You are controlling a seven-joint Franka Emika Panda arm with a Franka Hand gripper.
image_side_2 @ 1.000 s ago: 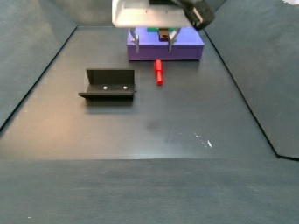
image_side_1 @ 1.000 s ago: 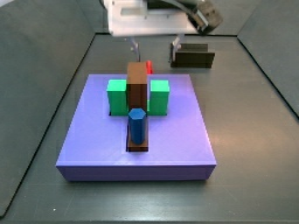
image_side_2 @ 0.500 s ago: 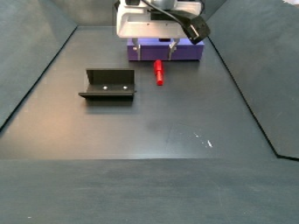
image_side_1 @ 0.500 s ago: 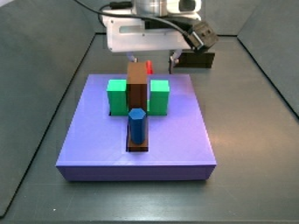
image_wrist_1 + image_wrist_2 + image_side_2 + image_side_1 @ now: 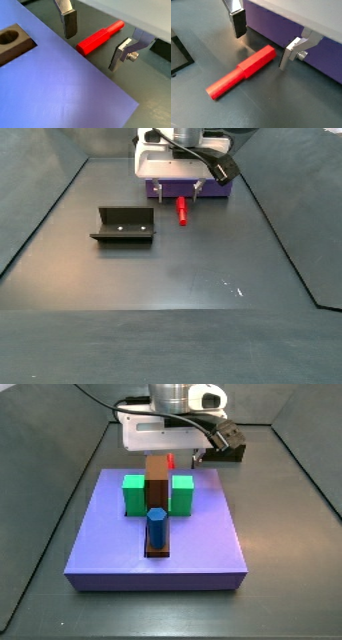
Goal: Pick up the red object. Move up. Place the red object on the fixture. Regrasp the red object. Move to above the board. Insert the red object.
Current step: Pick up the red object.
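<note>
The red object [image 5: 182, 211] lies flat on the dark floor just off the board's [image 5: 160, 549] short edge; both wrist views show it lengthwise [image 5: 100, 37] [image 5: 241, 77]. My gripper [image 5: 178, 190] hangs low over it, open, with one finger [image 5: 69, 22] on each side of its end nearest the board and no contact visible. In a side view the board and brown bar hide part of the red object [image 5: 171, 459]. The fixture [image 5: 124, 224] stands apart on the floor, beside the red object.
On the board stand two green blocks [image 5: 134, 494] [image 5: 182, 494], a long brown bar [image 5: 158, 482] and a blue peg [image 5: 156, 527]. The board's purple side wall [image 5: 298, 45] rises close behind the fingers. Dark enclosure walls [image 5: 40, 198] surround the floor.
The gripper has come down from high above the board's far edge to just over the red object, fingers still apart. The red object has not moved.
</note>
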